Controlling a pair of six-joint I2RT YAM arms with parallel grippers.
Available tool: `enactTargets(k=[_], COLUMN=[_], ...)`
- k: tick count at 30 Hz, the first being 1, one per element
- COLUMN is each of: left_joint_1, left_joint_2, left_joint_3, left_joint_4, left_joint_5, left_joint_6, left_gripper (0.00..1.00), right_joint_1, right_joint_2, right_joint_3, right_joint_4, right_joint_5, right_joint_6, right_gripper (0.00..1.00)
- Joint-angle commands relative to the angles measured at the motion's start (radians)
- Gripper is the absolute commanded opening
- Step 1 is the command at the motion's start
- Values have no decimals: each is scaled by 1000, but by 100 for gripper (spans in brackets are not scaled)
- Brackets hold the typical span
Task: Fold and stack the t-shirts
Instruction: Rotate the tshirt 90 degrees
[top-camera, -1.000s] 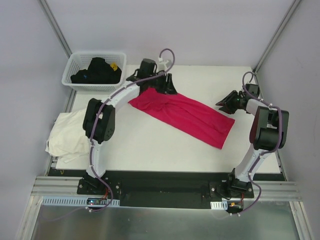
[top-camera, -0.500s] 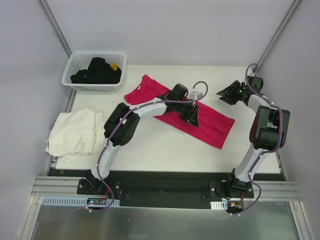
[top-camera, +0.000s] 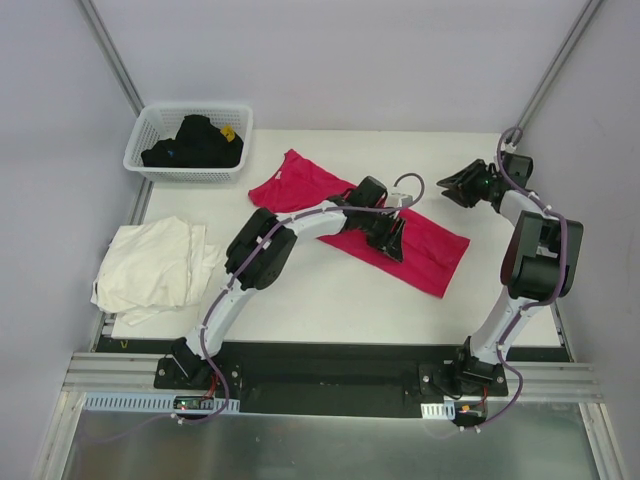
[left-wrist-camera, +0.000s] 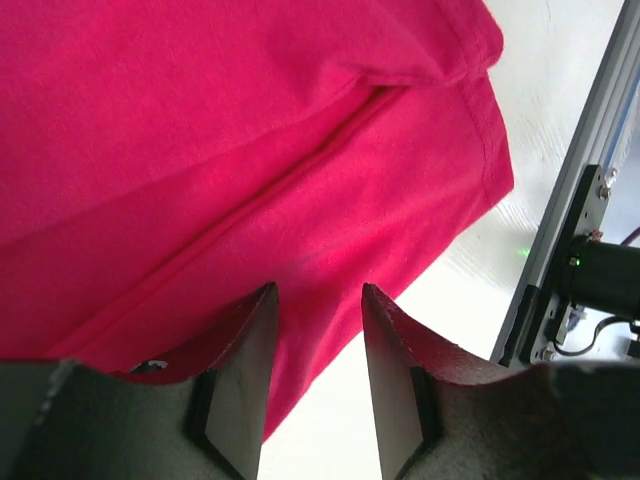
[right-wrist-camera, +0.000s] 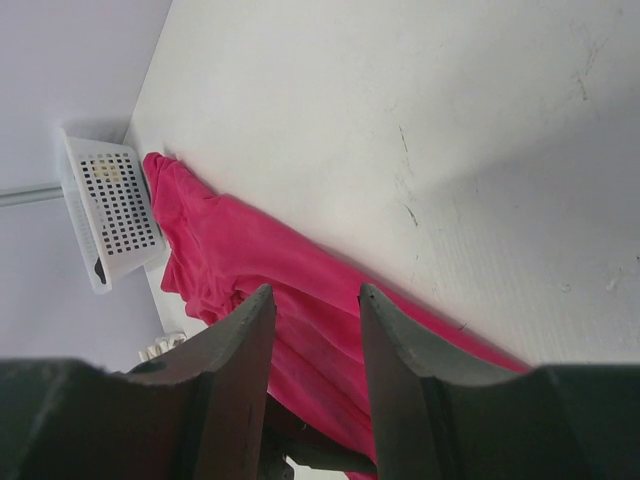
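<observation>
Magenta-red t-shirt (top-camera: 432, 252) lies creased, a long strip. Your left jaws and right jaws — both apart, empty.

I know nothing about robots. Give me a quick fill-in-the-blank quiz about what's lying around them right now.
The magenta-red t-shirt lies stretched across the ___. The cream-white t-shirt sits bunched on the robot's ___ side. The white basket holds ___ clothing. The left arm holds its parted jaws above the ___ t-shirt.
Missing words: table; left; black; magenta-red.
</observation>
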Motion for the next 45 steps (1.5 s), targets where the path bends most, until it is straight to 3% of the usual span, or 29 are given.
enactTargets(k=[1, 6, 12, 14, 24, 29, 37, 45], left_joint_1=[2, 4, 2, 6, 53, 110, 194, 196], left_joint_2=[24, 4, -134, -217, -433, -593, -777, -920], left_joint_3=[74, 3, -334, -476, -739, -900, -1006, -1075], left_joint_4=[-51, -77, 53, 70, 100, 101, 92, 52], left_joint_5=[-29, -60, -72, -125, -264, -409, -521, -560], left_joint_6=[27, 9, -91, -97, -134, -178, -227, -283], left_gripper=[39, 38, 36, 35, 31, 29, 30, 31], right_joint_1=[-21, -38, -70, -91, -116, -118, -32, 169], right_joint_2=[-68, -114, -209, -249, -343, -345, -173, 184], right_joint_3=[-10, -27, -52, -64, -105, -118, -93, 219], right_joint_4=[35, 50, 75, 85, 101, 111, 153, 128], right_joint_5=[-33, -42, -50, -48, -74, -91, -90, -117], right_joint_6=[11, 33, 61, 74, 79, 82, 88, 119], right_gripper=[42, 42, 42, 43, 43, 44, 45, 45])
